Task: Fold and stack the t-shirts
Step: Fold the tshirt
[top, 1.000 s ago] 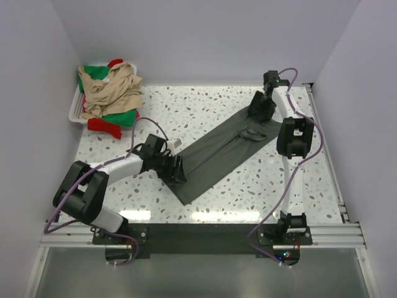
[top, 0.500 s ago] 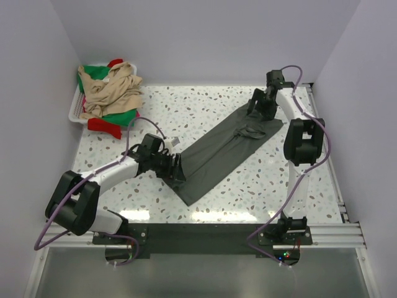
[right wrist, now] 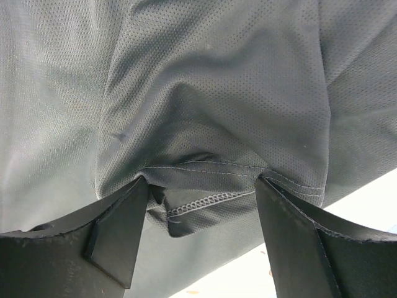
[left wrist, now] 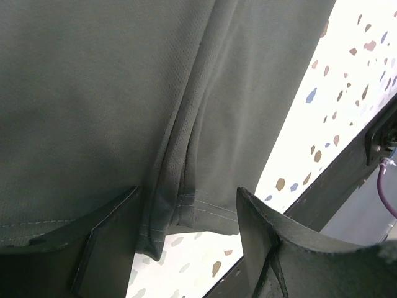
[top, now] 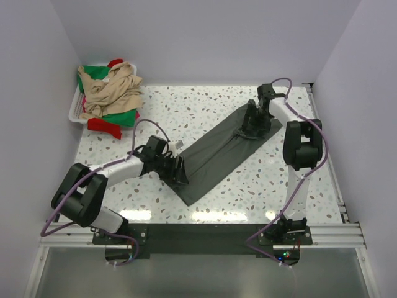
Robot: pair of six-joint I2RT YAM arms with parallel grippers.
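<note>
T-shirts: one dark grey t-shirt [top: 217, 152] lies on the tabletop [top: 205, 105], with beige cloth [top: 111, 90], green cloth [top: 121, 118] and red cloth [top: 102, 126] heaped in one white basket [top: 73, 112].
Top view: I cannot count the garments in the heap. The grey shirt is a long diagonal strip on speckled white tabletop between plain pale walls [top: 205, 37], with the left gripper [top: 177, 171] at its near end and the right gripper [top: 251, 124] at its far end. Left wrist view: the gripper is released, its fingers [left wrist: 105, 236] spread either side of the folded hem. Right wrist view: the gripper is released, its fingers [right wrist: 118, 230] wide apart around a bunched stitched edge.
</note>
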